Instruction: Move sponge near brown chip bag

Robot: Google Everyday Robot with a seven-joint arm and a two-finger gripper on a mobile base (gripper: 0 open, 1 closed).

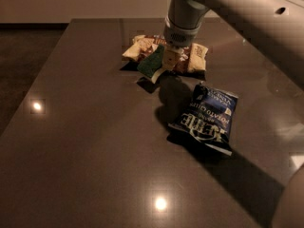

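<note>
I see the gripper (167, 64) low over the table's (95, 127) far middle | it is letting go of the sponge (151, 63), tilted, off the surface (its shadow sits just below) | brown chip bag (138, 49) right behind it | blue chip bag (207, 117) apart, nearer, to the right

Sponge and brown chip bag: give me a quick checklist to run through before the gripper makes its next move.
1. Gripper shut on the sponge: no, it is opening.
2. Sponge off the table: ok, its shadow lies apart below it.
3. Sponge near the brown chip bag: ok, at the bag's front edge.
4. Sponge touching the brown chip bag: cannot tell.
5. Blue chip bag out of the way: ok, it lies apart, nearer the camera.
</note>
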